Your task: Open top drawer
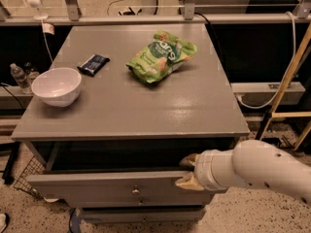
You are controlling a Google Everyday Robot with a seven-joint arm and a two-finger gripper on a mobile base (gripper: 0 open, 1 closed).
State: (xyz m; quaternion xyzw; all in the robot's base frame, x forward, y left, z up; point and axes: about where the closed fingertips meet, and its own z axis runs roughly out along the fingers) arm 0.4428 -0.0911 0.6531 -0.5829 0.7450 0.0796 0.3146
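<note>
The wide grey-painted wooden top drawer (87, 191) is sitting directly beneath the flat grey cabinet top (121, 115). It is standing partly out, its front jutting forward of that top's near edge with a dark gap showing behind it. The white arm's two-finger gripper (187, 171) is working just under the cabinet top's near right corner. Its tan fingers (186, 182) are clamping the drawer front's upper lip, one seemingly tucked behind the lip in the gap and the other pressing on the face. The pulling step is looking begun but unfinished. The next move is calling for a straight draw away from the cabinet top, toward the camera, holding level so the off-centre grip is not skewing the drawer. The drawer's long axis is running left to right, parallel to the cabinet top's near edge, and its face, carrying a small central metal knob (135, 191), is pointing toward the camera.
</note>
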